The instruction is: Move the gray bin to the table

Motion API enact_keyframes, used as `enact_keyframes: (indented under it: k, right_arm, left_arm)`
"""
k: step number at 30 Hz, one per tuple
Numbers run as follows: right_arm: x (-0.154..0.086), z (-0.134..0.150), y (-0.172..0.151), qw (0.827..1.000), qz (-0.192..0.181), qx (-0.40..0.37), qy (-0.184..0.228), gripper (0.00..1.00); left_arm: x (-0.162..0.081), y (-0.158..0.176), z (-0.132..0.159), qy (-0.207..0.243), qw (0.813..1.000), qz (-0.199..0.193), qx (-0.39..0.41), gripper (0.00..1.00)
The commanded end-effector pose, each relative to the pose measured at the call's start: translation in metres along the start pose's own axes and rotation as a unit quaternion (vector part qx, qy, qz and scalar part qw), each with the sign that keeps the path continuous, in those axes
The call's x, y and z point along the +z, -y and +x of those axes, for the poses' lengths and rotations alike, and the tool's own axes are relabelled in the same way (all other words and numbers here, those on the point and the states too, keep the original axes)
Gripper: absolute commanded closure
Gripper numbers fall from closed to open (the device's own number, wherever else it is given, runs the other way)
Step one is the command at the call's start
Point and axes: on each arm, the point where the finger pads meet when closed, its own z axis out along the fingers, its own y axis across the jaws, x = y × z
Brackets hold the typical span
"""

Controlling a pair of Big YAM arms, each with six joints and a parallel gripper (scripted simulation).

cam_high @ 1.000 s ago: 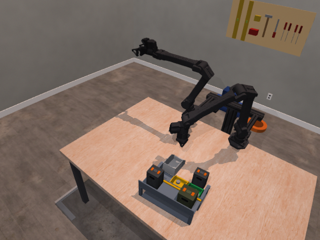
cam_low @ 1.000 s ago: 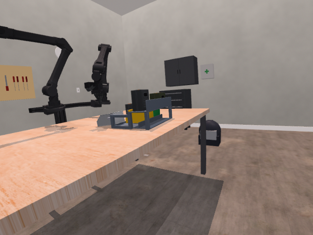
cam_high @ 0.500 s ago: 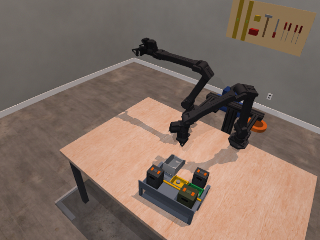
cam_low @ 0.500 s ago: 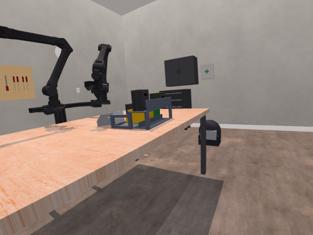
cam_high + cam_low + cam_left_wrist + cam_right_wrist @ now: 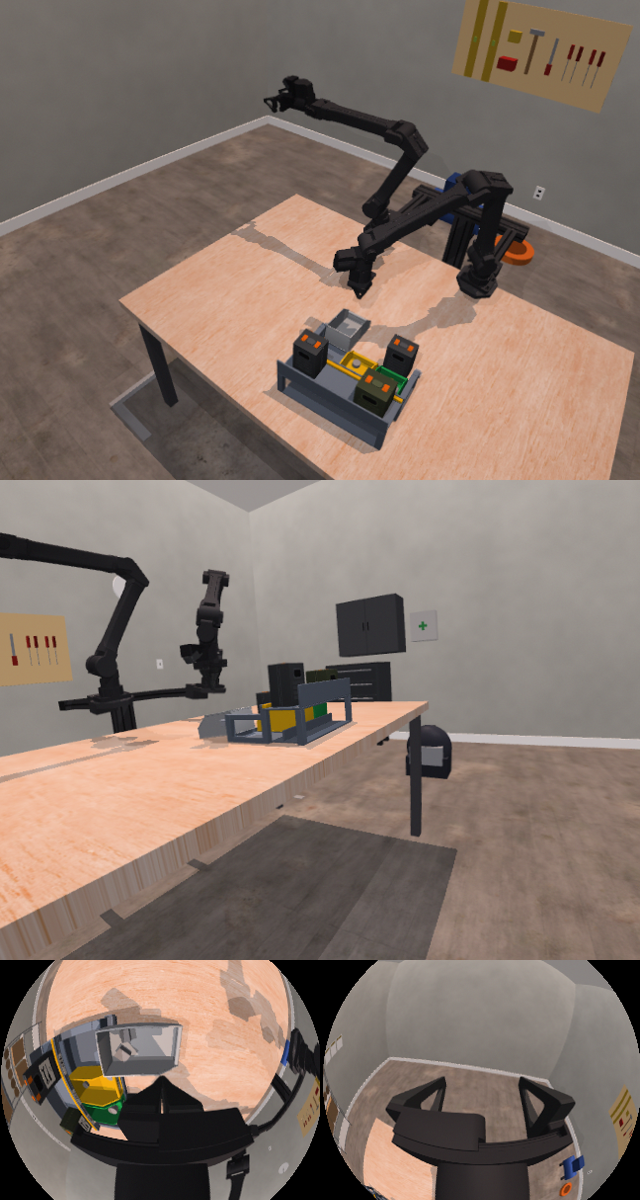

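Worktop [image 5: 517, 387] [image 5: 128, 789] [image 5: 199, 1000] [image 5: 395, 1158] bears the slate shelf [image 5: 330, 408] [image 5: 324, 691] [image 5: 90, 1049]; the gray bin [image 5: 344, 336] [image 5: 216, 725] [image 5: 139, 1066] sits tilted at its edge. Left end effector [image 5: 360, 293] [image 5: 210, 688] [image 5: 162, 1079], near the bin, has its fingers together, holding nothing; right end effector [image 5: 269, 103] [image 5: 483, 1079] has them wide apart.

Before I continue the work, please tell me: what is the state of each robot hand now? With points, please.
Left hand [image 5: 360, 295] [image 5: 162, 1079]: closed, holding nothing.
Right hand [image 5: 270, 105] [image 5: 482, 1079]: open wide, holding nothing.

Near a long edge of the tabletop [image 5: 506, 371] [image 5: 155, 789] [image 5: 199, 990], on the shelf [image 5: 330, 408] [image 5: 324, 692] [image 5: 84, 1049]: tilted gray bin [image 5: 341, 338] [image 5: 214, 727] [image 5: 141, 1066], yellow bin [image 5: 365, 365] [image 5: 281, 720] [image 5: 101, 1090], green bin [image 5: 396, 380] [image 5: 320, 709] [image 5: 103, 1115].
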Motion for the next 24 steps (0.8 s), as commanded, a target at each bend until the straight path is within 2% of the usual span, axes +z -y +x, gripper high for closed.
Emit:
enact_keyframes:
  k: [1,12,15,18,24]
  right_arm:
    - [-0.006,-0.011,0.007,1.0,0.007,0.005,0.015,0.0]
    - [-0.006,-0.011,0.007,1.0,0.007,0.005,0.015,0.0]
    - [-0.006,-0.011,0.007,1.0,0.007,0.005,0.015,0.0]
    - [-0.006,-0.011,0.007,1.0,0.007,0.005,0.015,0.0]
    - [-0.006,-0.011,0.007,1.0,0.007,0.005,0.015,0.0]
  left_arm:
    - [-0.011,-0.033,-0.014,0.012,1.0,-0.009,0.007,1.0]
    - [-0.012,-0.099,-0.015,0.011,1.0,-0.01,0.007,1.0]
    - [-0.013,-0.098,-0.023,0.013,1.0,-0.01,0.015,1.0]
    - [-0.012,-0.117,-0.016,0.011,1.0,-0.01,0.007,1.0]
    - [-0.012,-0.135,-0.016,0.011,1.0,-0.011,0.007,1.0]
